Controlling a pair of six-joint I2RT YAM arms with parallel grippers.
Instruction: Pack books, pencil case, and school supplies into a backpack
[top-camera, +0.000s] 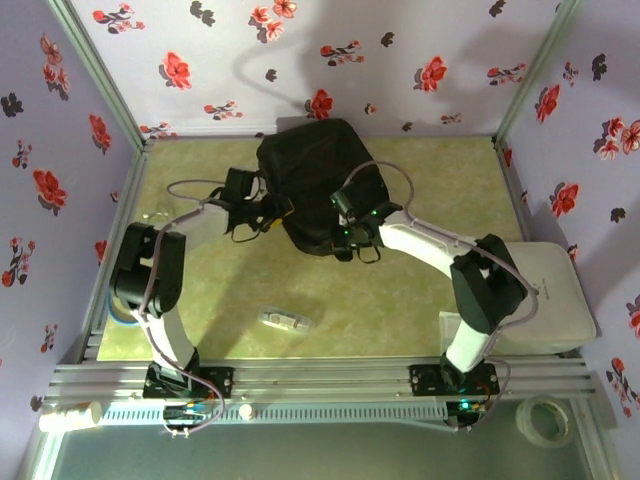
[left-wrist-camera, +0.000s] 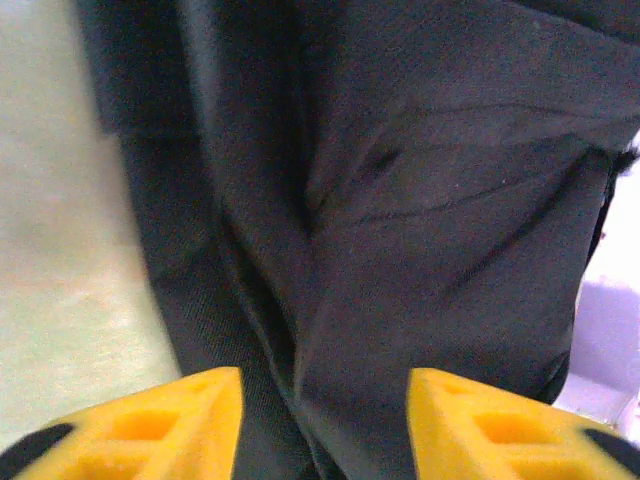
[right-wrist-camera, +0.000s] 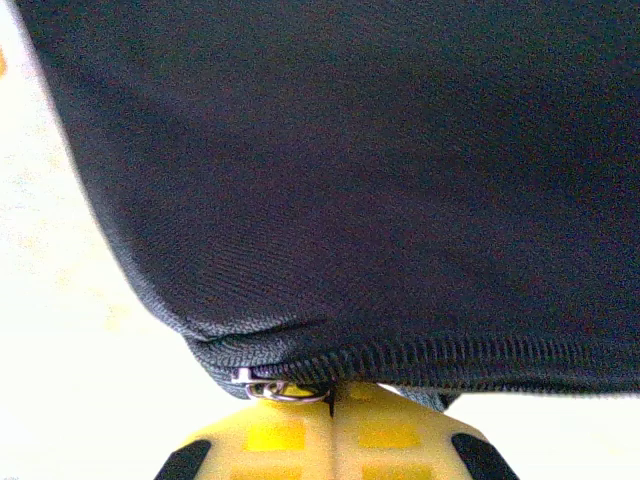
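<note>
The black backpack (top-camera: 315, 180) lies at the back middle of the table. At its left side my left gripper (top-camera: 268, 212) is open, and its yellow fingers (left-wrist-camera: 150, 425) stand apart with creased black backpack fabric (left-wrist-camera: 400, 250) just beyond them. My right gripper (top-camera: 347, 222) is at the bag's near right edge. There the right gripper (right-wrist-camera: 333, 400) is shut at the zip line (right-wrist-camera: 450, 350), with the metal ring of the zip pull (right-wrist-camera: 285, 389) running into the seam between its tips. The small translucent pencil case (top-camera: 285, 321) lies alone on the table in front. The books are out of view.
A white boxy base (top-camera: 560, 295) stands at the right edge. A tape roll (top-camera: 545, 418) and a white cylinder (top-camera: 68, 415) lie below the front rail. Floral walls close in the left, back and right sides. Bare green table (top-camera: 380, 310) surrounds the pencil case.
</note>
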